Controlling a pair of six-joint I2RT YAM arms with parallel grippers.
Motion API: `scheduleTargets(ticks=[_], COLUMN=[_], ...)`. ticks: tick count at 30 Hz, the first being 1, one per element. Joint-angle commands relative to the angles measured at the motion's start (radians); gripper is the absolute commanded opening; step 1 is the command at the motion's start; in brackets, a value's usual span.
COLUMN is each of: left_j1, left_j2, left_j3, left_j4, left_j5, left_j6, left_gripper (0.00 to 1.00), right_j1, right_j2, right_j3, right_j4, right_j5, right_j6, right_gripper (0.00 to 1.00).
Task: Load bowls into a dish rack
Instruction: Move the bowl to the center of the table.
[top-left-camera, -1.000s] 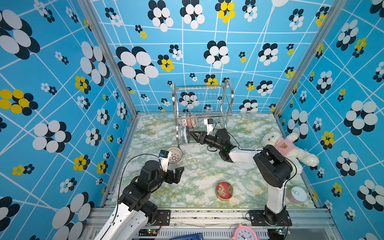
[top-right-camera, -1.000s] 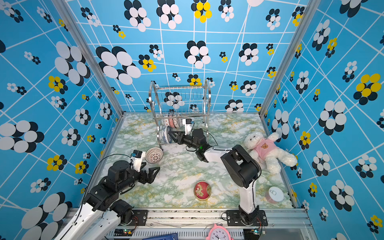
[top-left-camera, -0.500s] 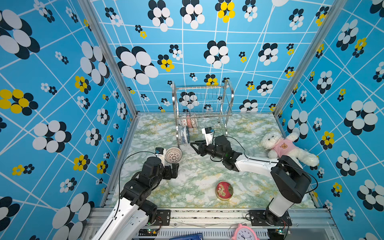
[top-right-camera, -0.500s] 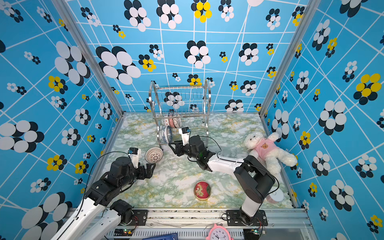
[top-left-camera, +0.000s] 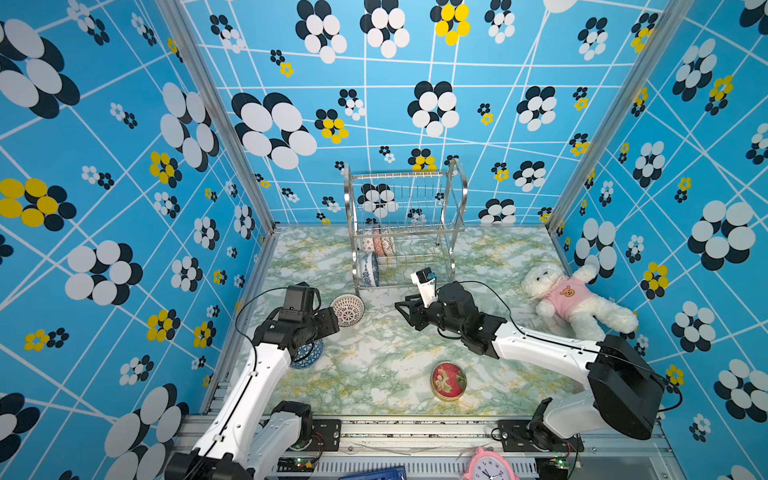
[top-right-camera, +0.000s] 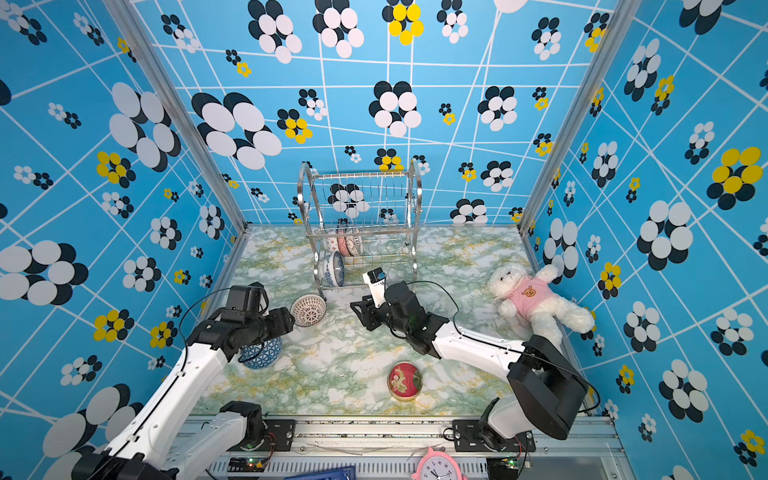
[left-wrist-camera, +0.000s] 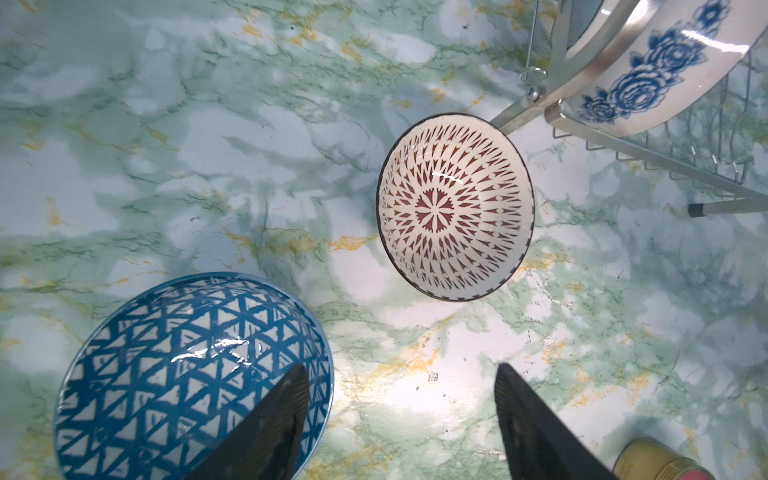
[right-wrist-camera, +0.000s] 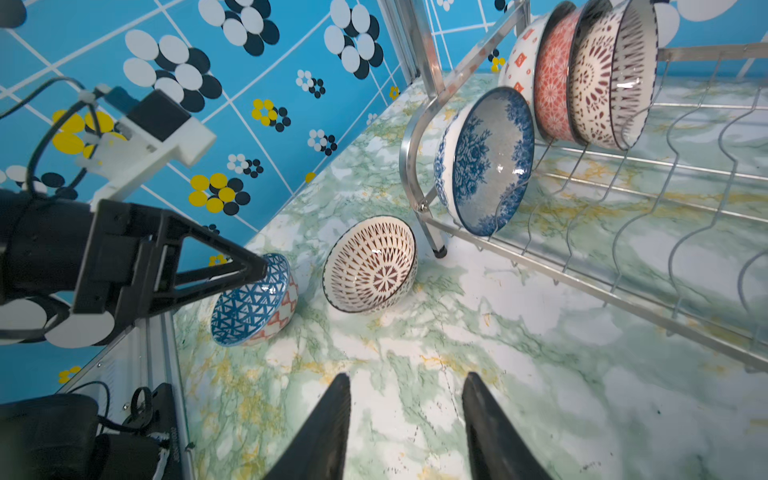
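Observation:
The dish rack (top-left-camera: 405, 224) (top-right-camera: 361, 224) stands at the back of the table. It holds three bowls (right-wrist-camera: 598, 79) side by side on one tier and a blue-flowered bowl (right-wrist-camera: 484, 162) in front of them. A brown-patterned bowl (top-left-camera: 348, 309) (left-wrist-camera: 455, 208) lies tilted on the table by the rack's foot. A blue-triangle bowl (left-wrist-camera: 187, 374) (right-wrist-camera: 249, 307) lies tilted near the left wall. My left gripper (left-wrist-camera: 401, 370) is open, with one finger over that bowl's inside and its rim between the jaws. My right gripper (right-wrist-camera: 406, 376) (top-left-camera: 405, 311) hangs open over bare table with nothing between its fingers.
A flat red round tin (top-left-camera: 449, 380) lies near the front edge. A white teddy bear (top-left-camera: 573, 299) in a pink top sits at the right wall. A pink clock (top-left-camera: 490, 467) stands below the table's front rail. Blue patterned walls close in three sides.
My left gripper has swung down onto the blue-triangle bowl and its jaws have narrowed. My right gripper has drawn back from the rack toward the middle of the table.

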Motion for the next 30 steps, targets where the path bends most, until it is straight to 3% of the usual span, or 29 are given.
scheduleTargets(ticks=[1, 14, 30], left_j1=[0.014, 0.024, 0.012], left_j2=[0.064, 0.354, 0.438], left_j3=[0.06, 0.172, 0.118], left_j4=[-0.008, 0.003, 0.109], left_j5=[0.022, 0.009, -0.021], left_j6=[0.018, 0.008, -0.03], left_gripper=[0.67, 0.58, 0.44], right_j1=[0.004, 0.007, 0.006], right_j2=[-0.035, -0.133, -0.136], right_j3=[-0.03, -0.098, -0.112], right_j4=[-0.029, -0.038, -0.026], right_j5=[-0.002, -0.008, -0.013], right_j6=[-0.014, -0.012, -0.011], right_gripper=[0.46, 0.46, 0.46])
